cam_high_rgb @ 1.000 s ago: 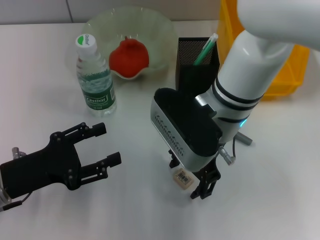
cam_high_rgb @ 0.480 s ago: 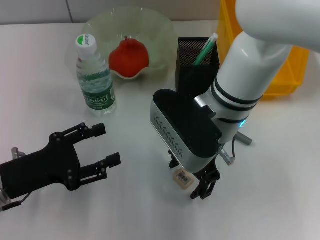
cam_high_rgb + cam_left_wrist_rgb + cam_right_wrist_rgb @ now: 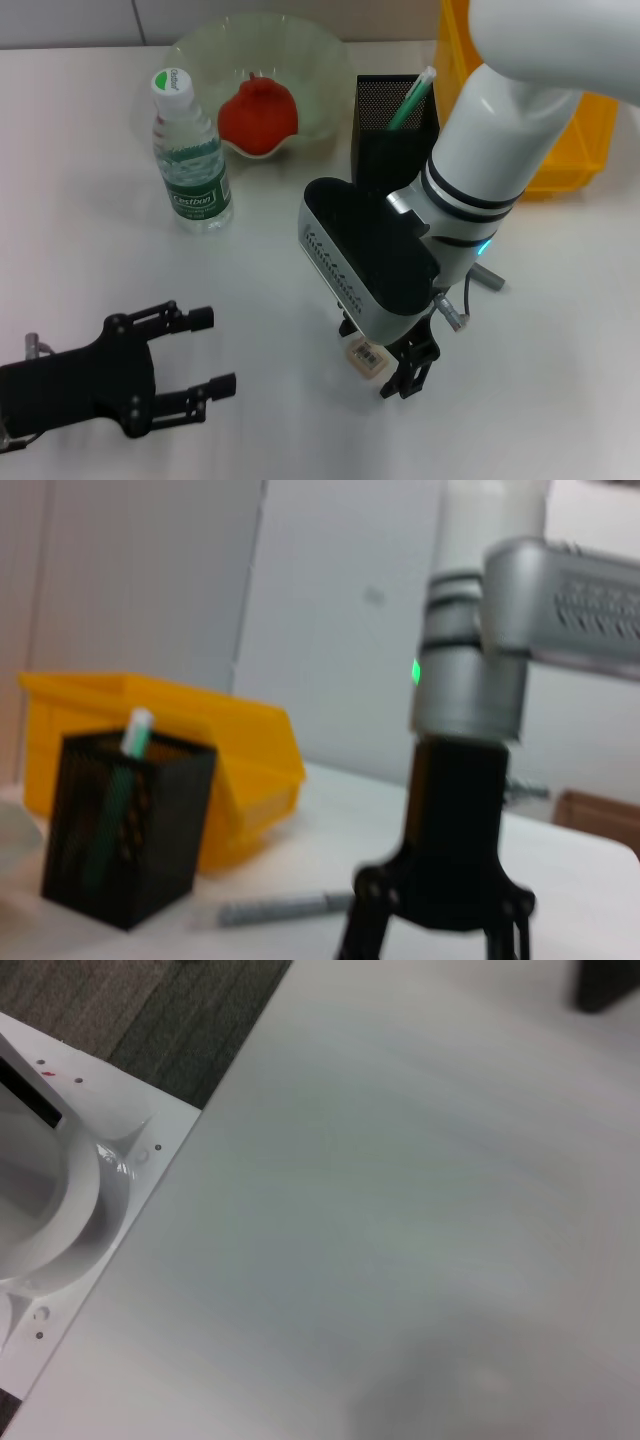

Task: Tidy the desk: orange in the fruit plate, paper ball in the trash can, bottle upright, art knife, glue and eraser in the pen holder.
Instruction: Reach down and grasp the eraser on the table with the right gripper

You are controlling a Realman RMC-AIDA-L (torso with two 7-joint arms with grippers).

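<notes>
Nearest me, left end effector (image 3: 205,350) hovers low over the counter (image 3: 90,150), fingers spread, empty. Right end effector (image 3: 392,362) points down, fingers open around the small labelled eraser (image 3: 366,358) at the counter surface. I judge the eraser step is under way: next, grip, lift and carry it to the pen holder (image 3: 392,130). Beyond, bottle (image 3: 190,160) stands upright; orange (image 3: 258,116) sits in the fruit plate (image 3: 320,60).
</notes>
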